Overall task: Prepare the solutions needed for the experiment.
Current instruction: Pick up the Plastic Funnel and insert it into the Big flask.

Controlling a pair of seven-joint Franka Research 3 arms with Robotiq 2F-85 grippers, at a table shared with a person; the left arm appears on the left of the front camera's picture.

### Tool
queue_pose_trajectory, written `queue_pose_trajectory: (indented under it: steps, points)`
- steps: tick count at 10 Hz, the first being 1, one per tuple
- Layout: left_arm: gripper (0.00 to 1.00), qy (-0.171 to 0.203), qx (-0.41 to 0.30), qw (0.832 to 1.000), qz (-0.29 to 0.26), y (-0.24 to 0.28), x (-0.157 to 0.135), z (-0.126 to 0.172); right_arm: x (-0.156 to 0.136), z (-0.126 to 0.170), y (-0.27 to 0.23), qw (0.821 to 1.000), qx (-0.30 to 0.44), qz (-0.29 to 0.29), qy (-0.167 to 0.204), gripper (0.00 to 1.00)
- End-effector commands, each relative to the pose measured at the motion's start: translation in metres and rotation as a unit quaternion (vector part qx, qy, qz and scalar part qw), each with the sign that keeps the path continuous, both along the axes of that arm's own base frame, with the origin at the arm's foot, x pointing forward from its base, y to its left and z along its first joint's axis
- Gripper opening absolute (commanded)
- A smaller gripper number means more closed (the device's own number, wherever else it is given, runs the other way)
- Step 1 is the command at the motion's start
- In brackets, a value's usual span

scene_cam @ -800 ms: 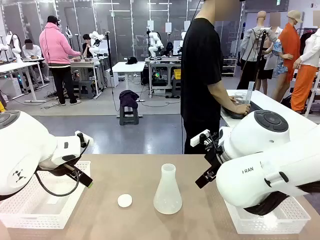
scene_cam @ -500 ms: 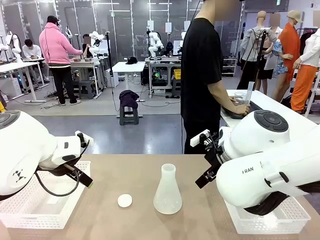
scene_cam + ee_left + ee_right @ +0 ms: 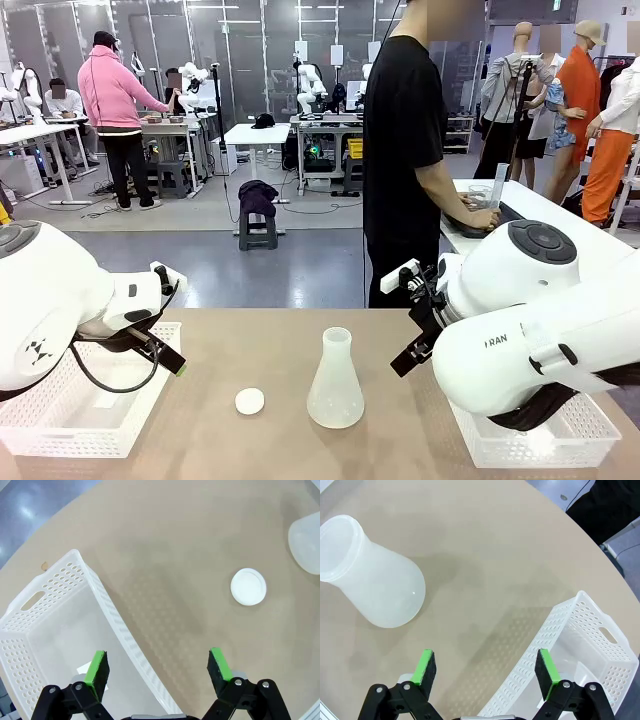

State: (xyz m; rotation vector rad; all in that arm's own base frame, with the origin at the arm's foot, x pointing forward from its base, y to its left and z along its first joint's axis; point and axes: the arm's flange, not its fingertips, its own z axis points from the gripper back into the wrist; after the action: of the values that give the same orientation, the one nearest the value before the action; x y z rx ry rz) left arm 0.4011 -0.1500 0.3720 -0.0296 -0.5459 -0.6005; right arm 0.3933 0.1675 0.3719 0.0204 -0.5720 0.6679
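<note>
A frosted translucent conical flask [image 3: 335, 385] stands upright at the middle of the tan table, its mouth uncovered. The solutions are hidden from me: I cannot make out any liquid through the frosted wall. A small white round cap [image 3: 250, 401] lies flat to the flask's left. My left gripper [image 3: 158, 667] is open and holds nothing, hovering over the inner rim of the left basket, with the cap [image 3: 248, 586] ahead of it. My right gripper [image 3: 486, 666] is also open with nothing in it, and the flask [image 3: 370, 585] is ahead to its left.
A white perforated basket [image 3: 90, 400] sits at the table's left and another [image 3: 540, 440] at its right. A person in a black shirt [image 3: 405, 150] stands at the far edge, turned toward a side table at the right.
</note>
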Motion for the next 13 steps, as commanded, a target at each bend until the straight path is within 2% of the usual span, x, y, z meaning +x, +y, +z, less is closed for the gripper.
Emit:
queue_pose_trajectory:
  steps: [1,13]
  points:
    - [1.00,0.000,0.000,1.000,0.000,0.0002,0.0001,0.0000,0.0001,0.0000,-0.0001,1.000,0.001,-0.001,0.000,1.00]
    - [1.00,0.000,0.000,1.000,0.000,0.0002,0.0001,0.0000,0.0001,0.0000,-0.0001,1.000,0.001,-0.001,0.000,1.00]
